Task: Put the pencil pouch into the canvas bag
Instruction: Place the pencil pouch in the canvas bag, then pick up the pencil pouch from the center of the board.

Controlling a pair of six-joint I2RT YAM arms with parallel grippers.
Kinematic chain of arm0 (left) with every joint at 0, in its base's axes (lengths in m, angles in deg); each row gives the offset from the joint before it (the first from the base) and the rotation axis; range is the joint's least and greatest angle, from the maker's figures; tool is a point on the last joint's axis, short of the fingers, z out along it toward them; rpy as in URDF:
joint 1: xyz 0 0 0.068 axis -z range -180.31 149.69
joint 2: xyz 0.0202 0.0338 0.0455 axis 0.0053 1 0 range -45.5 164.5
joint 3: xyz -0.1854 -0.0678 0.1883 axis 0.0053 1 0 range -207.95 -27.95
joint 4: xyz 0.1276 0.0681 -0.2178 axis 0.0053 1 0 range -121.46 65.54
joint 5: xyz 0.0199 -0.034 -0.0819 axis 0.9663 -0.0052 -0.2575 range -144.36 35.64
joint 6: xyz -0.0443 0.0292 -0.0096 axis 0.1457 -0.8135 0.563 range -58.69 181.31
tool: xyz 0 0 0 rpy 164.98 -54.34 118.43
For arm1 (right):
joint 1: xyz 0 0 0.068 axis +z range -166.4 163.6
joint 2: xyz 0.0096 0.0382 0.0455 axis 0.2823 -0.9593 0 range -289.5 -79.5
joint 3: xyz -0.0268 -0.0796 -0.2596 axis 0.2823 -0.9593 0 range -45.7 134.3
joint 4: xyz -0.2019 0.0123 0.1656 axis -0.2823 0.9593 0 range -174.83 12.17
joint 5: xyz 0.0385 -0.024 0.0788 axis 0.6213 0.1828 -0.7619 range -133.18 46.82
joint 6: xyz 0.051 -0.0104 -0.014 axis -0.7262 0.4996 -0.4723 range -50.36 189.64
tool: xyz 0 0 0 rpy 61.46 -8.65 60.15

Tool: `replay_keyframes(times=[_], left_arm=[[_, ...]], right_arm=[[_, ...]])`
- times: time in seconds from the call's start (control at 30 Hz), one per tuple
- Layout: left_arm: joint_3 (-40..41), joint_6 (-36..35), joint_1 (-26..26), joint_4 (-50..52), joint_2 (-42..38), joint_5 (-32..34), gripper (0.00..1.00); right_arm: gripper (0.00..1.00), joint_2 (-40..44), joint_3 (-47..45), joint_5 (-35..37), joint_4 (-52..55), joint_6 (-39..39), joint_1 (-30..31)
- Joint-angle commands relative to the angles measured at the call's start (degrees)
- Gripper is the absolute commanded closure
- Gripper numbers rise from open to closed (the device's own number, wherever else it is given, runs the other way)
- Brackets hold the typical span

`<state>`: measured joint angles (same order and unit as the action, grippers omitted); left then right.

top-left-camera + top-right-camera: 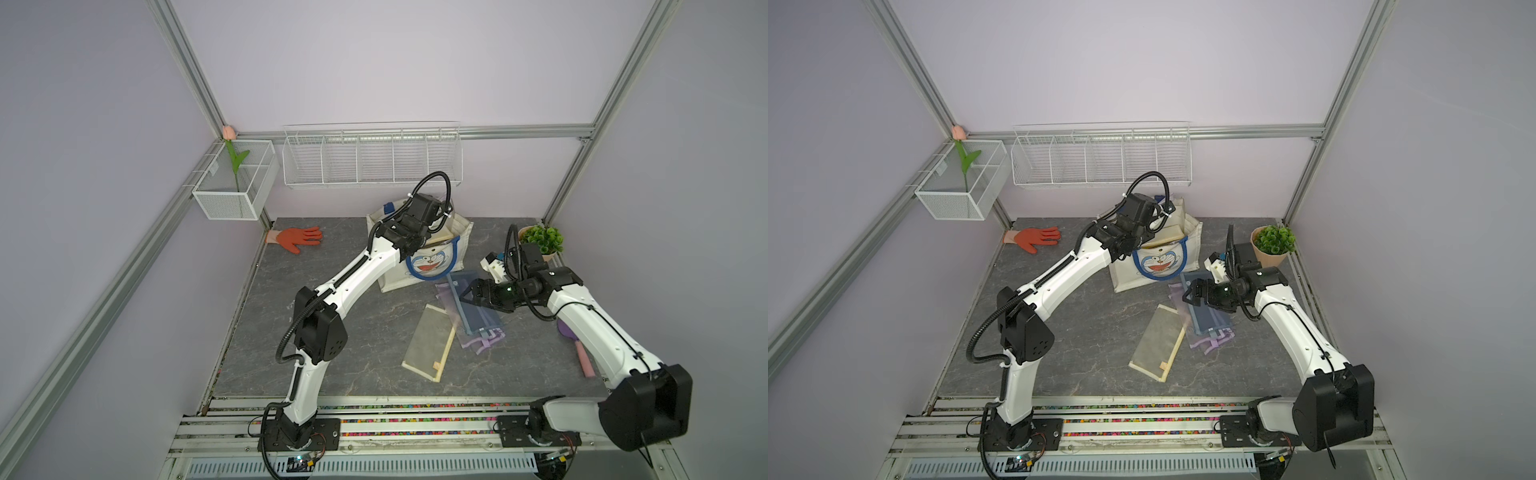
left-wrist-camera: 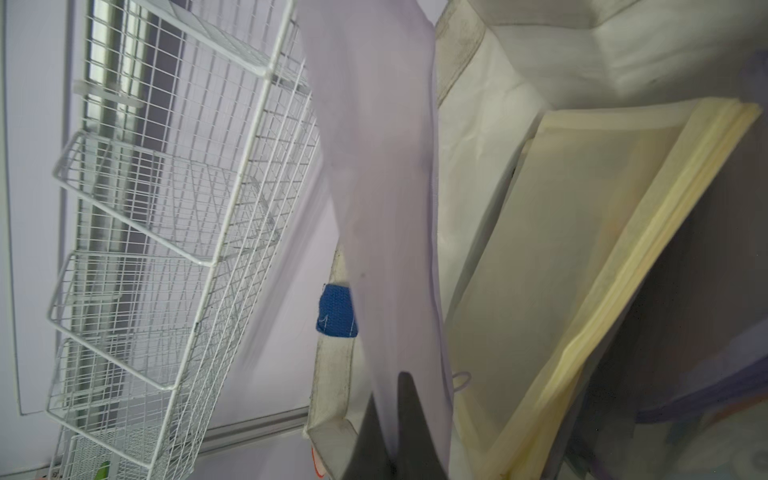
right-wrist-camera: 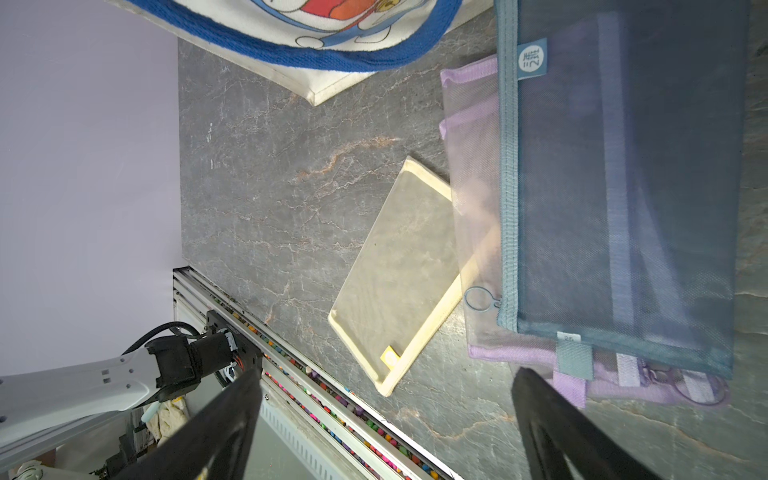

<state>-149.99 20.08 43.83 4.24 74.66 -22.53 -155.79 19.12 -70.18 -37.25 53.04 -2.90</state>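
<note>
The left arm [image 1: 357, 270] reaches into the canvas bag [image 1: 432, 266]; the right end effector [image 1: 466, 296] hangs open-jawed above a blue mesh pouch [image 1: 478, 322].

Twin white-and-black robot arms
The left arm [image 1: 374, 266] and right arm [image 1: 582, 316] wear glossy white shells, black joint housings and ribbed black cable hoses; the right gripper [image 1: 464, 296] is matte black.

One canvas bag [image 1: 430, 264], one blue pouch [image 1: 478, 322], two wire baskets [image 1: 370, 162], one orange glove [image 1: 299, 239]

robot lab cell, aluminium frame [image 1: 519, 131]
</note>
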Motion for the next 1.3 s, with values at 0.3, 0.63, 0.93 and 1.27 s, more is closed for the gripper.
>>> replay_keyframes(times=[0.3, 0.63, 0.93, 1.27], left_arm=[[-1.33, 2.93, -0.02, 1.48, 1.77, -3.64, 0.87], [-5.01, 15.24, 2.35, 10.38, -3.57, -3.30, 0.52], [22.70, 45.21, 12.06, 2.67, -26.76, -9.87, 0.22], [67.80, 85.28, 10.47, -25.79, -40.40, -33.87, 0.15]], right_arm=[[0.04, 0.79, 0.92, 0.17, 0.11, 1.18, -0.51], [0.04, 1.15, 1.11, 1.33, 0.94, 1.26, -0.51], [0.04, 2.20, -4.48, -1.62, -0.46, 0.36, 1.69], [0.03, -3.45, -11.38, -5.29, -5.23, 0.69, 9.24]])
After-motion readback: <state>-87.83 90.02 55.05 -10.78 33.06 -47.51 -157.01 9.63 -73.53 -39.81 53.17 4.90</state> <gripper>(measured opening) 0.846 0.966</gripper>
